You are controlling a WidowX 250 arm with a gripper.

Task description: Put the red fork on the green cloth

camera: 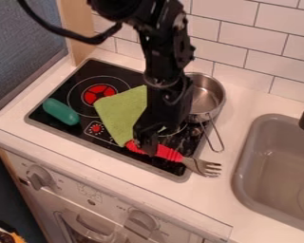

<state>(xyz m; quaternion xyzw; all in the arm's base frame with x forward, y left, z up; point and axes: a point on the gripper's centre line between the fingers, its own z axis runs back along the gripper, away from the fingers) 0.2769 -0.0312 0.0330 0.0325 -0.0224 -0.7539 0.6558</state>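
- Red fork [169,153] is lying across the near right part of the stovetop [115,70], its handle pointing left, its tines pointing right and slightly nearer.
- Black gripper [146,146] is hanging right at the handle; whether it is open or gripping the fork, I cannot tell.
- Green cloth [118,113] is lying mostly left and far of the handle, so the coming move is calling for a shift that way.
- Metal saucepan [208,97] is sitting to the cloth's right.

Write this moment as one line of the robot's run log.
gripper: at handle of red fork | fork head: over counter | green cloth: on stovetop | status: fork mostly off cloth
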